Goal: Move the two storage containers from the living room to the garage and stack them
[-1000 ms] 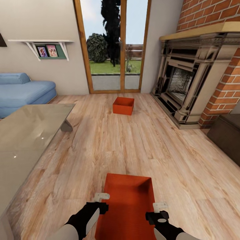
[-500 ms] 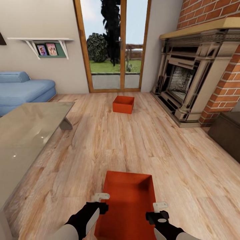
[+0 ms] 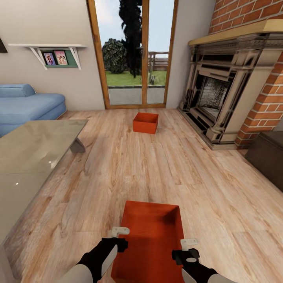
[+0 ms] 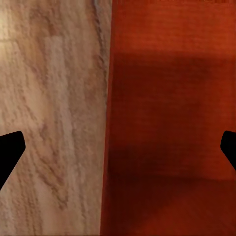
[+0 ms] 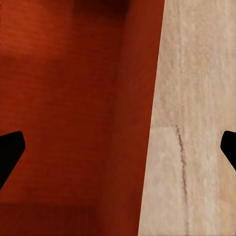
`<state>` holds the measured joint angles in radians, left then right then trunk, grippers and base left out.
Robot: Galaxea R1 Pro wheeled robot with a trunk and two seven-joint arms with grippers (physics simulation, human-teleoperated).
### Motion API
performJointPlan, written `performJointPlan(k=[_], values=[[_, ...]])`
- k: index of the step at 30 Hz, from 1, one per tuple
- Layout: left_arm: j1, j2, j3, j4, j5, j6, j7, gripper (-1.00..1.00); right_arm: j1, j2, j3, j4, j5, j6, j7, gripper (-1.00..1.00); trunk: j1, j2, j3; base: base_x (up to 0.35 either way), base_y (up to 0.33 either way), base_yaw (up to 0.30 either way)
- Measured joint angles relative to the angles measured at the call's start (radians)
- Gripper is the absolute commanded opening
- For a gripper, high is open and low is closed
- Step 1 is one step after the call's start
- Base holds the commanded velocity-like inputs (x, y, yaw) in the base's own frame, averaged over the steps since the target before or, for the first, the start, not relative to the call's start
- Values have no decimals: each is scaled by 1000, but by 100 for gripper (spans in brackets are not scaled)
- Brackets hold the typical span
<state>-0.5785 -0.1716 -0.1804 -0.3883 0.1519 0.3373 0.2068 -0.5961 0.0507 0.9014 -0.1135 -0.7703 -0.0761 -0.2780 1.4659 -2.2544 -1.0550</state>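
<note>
I am in the living room. One orange-red storage container (image 3: 151, 239) sits on the light wood planks right below me. My left gripper (image 3: 118, 236) hangs over its left long wall and my right gripper (image 3: 188, 245) over its right long wall. In the left wrist view the left gripper (image 4: 118, 147) is open, its dark fingertips (image 4: 10, 150) wide apart astride the container wall (image 4: 110, 147). The right gripper (image 5: 118, 147) is open the same way over the other wall (image 5: 142, 123). The second storage container (image 3: 145, 123) stands farther off, in front of the glass door.
A low glass-topped table (image 3: 27, 157) fills the left side, with a blue sofa (image 3: 27, 108) behind it. The brick fireplace (image 3: 228, 90) and a dark brown chest (image 3: 267, 157) line the right. Bare planks run between the two containers.
The whole picture has shifted slightly, so the camera moved a little. Both grippers keep their place over the near container's walls, still open.
</note>
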Motion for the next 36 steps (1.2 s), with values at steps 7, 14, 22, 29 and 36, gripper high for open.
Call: performJointPlan(k=[7, 14, 22, 29, 36], values=[[0, 0, 0, -9, 0, 1, -2, 100, 0, 0, 0, 0, 0, 0, 1, 100, 27, -49, -22, 0, 0, 0], [0, 2, 0, -10, 0, 2, -2, 100, 0, 1, 0, 0, 1, 0, -1, 100, 42, -77, -35, 0, 0, 0], [0, 2, 0, -10, -2, 0, 0, 100, 0, 0, 0, 0, 0, 0, -1, 100, 42, -77, -35, 0, 0, 0], [0, 6, -1, -7, -3, 0, 0, 100, 0, -1, -2, 0, -4, -2, -2, 100, 42, -77, -39, 0, 0, 0], [0, 7, -2, -5, -6, -1, 1, 100, 0, -3, -3, 0, -43, -3, -1, 100, 42, -77, -49, 0, 0, 0]])
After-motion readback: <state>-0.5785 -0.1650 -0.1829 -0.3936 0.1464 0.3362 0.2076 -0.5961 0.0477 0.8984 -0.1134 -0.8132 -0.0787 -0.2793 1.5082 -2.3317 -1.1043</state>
